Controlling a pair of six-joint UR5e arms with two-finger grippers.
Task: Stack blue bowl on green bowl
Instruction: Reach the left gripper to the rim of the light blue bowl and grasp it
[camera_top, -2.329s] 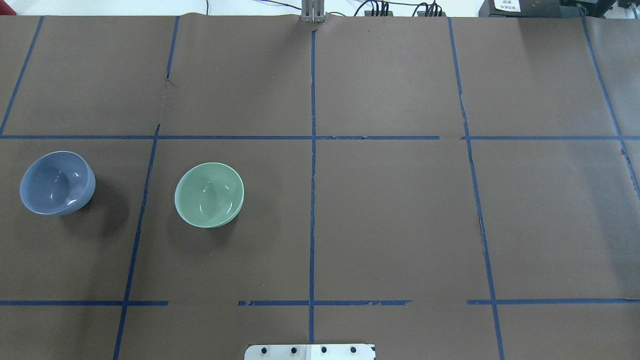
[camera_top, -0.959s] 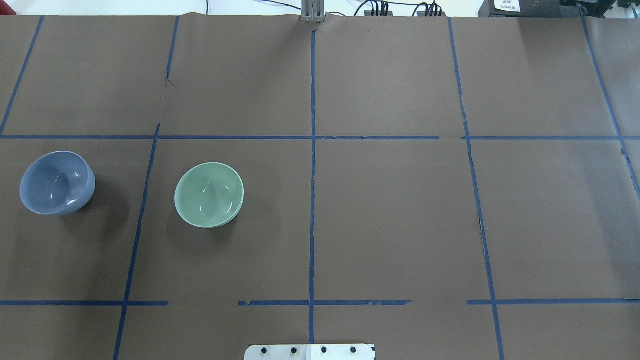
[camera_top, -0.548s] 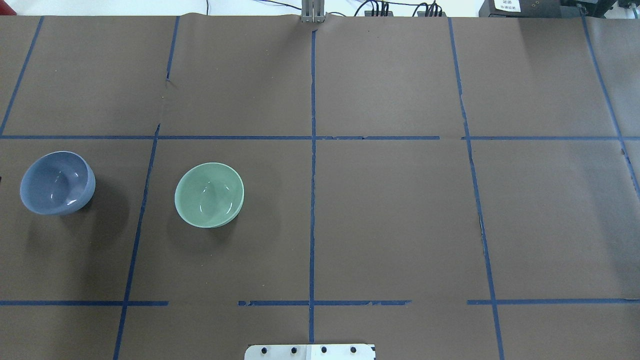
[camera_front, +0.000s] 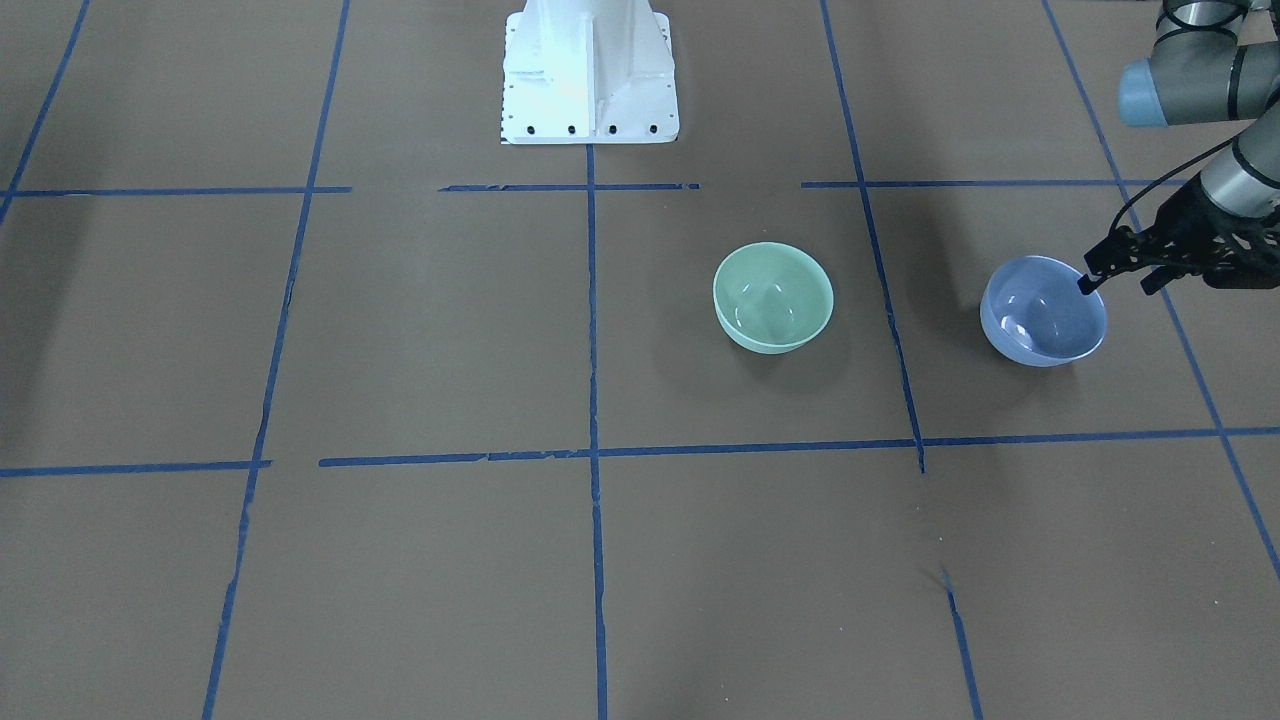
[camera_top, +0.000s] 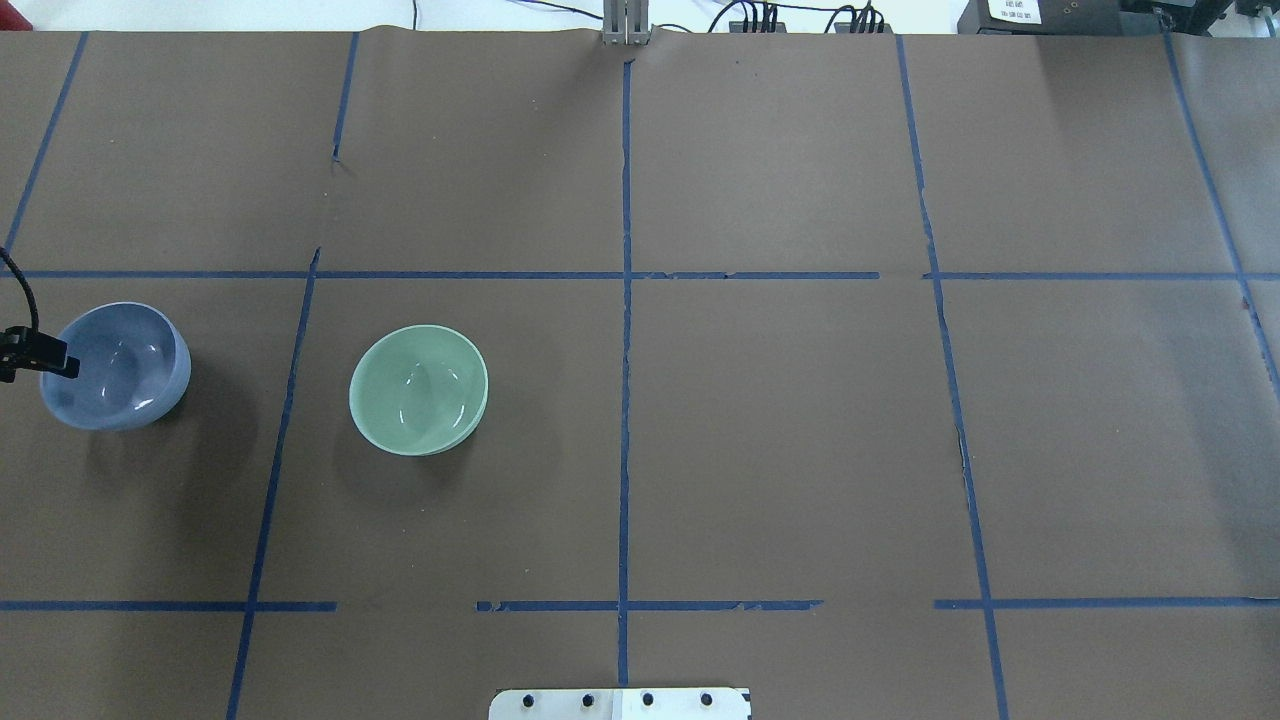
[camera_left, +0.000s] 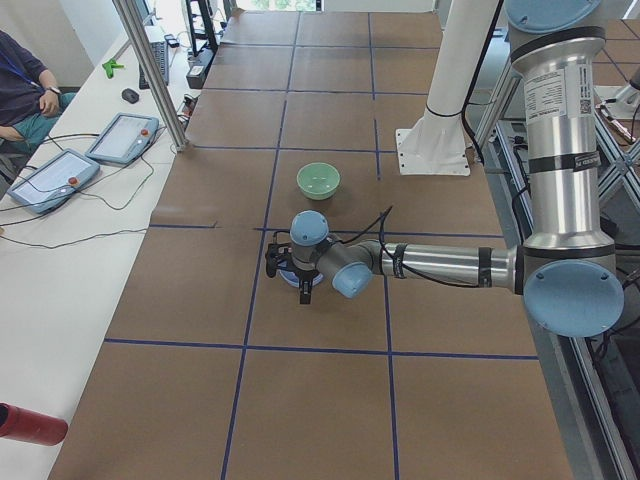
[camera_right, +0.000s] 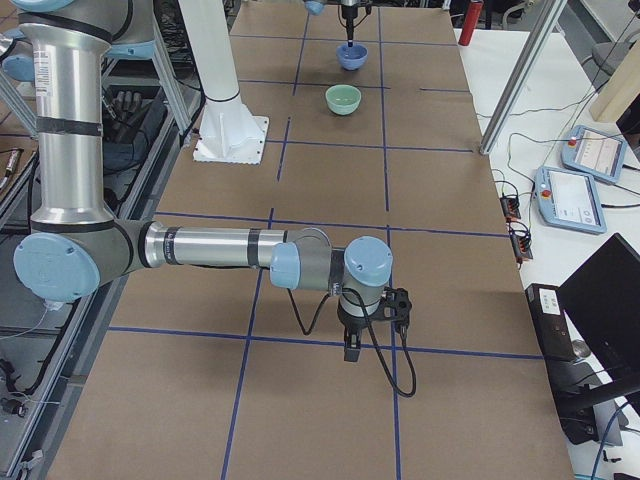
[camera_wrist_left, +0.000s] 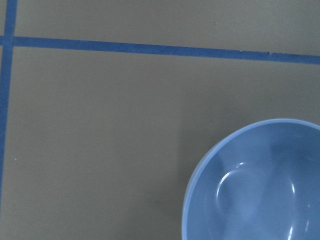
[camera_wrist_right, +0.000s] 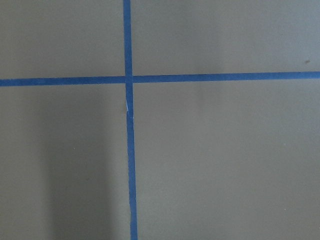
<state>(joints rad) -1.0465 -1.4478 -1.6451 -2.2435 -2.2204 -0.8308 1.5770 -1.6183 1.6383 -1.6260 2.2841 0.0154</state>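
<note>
The blue bowl (camera_front: 1043, 310) is set upright on the desk (camera_front: 420, 330) at the robot's far left, well apart from the green bowl (camera_front: 772, 297); nothing is stacked yet. It is judged light, stiff and slick (glossy plastic, thin wall); a rim pinch is preferred, one finger inside and one outside, on the side nearest the arm; slip or tilt is to be expected from a shallow grip. The left gripper (camera_front: 1115, 283) is seen spread and empty above the bowl's outer rim; contact cannot be confirmed. The right gripper (camera_right: 352, 345) is held over bare desk, well away; it is spread. In the overhead view the left gripper is cut off by the edge; in the left side view the bowl is mostly hidden behind the wrist; no fingers are shown in either wrist view.
</note>
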